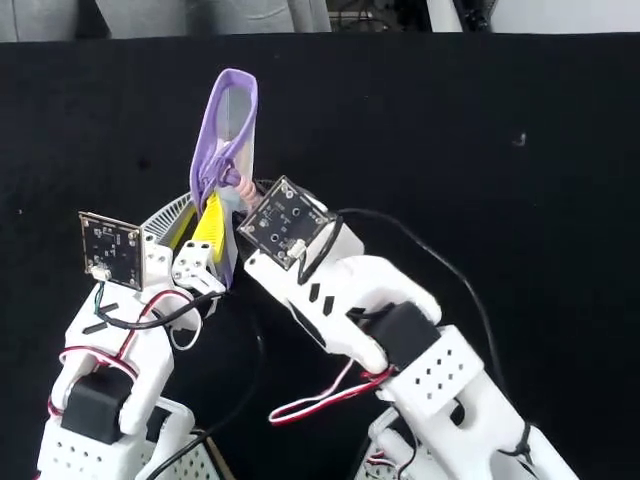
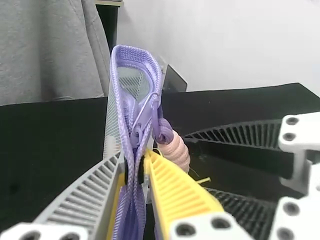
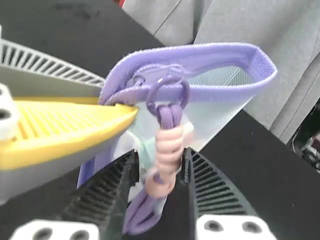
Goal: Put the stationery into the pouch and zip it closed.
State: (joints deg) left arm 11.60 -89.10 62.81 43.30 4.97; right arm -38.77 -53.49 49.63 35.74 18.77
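Left claw [image 2: 134, 167], yellow and grey fingers, is clamped narrow on the zip edge of the purple mesh pouch [image 2: 131, 75], which stands upright beyond its tips, above the black table [image 1: 480, 120]. Right claw [image 3: 160, 155], just beside the left, has the pink-and-purple pull cord [image 3: 169, 145] btwn its black fingers.

Pouch [image 2: 131, 82] stood upright off the black table, with a purple zip band and a pale see-through mesh body. Its mouth gaped in a loop at the top. Lower down, the band was pinched shut in the left gripper [image 2: 135, 170]. A purple cord hung from the zip slider [image 3: 145, 82], and its pink ribbed charm [image 3: 169, 145] sat between the right gripper [image 3: 160, 157] fingers.
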